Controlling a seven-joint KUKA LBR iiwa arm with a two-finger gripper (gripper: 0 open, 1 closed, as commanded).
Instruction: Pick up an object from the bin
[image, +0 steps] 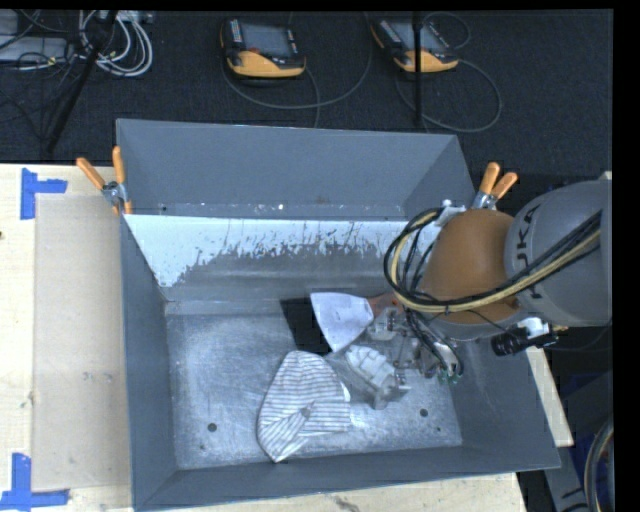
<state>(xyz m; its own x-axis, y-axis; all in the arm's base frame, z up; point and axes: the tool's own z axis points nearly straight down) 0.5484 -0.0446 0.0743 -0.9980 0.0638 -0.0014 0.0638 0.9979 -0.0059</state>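
Note:
My gripper (396, 372) is low in the right half of the bin, under the orange wrist cover. It sits right against a crumpled clear plastic piece (362, 368) on the bin floor. Whether that piece is gripped is hidden. A white folded sheet (340, 316) lies just to the upper left of the gripper, partly on top of a flat black thing (302, 322). A grey-and-white striped cloth (300, 405) lies bunched to the lower left, touching the plastic piece.
The arm with its looped cables reaches in over the bin's right wall. All the loose things cluster in the centre-right of the floor. The sloped back wall rises behind them.

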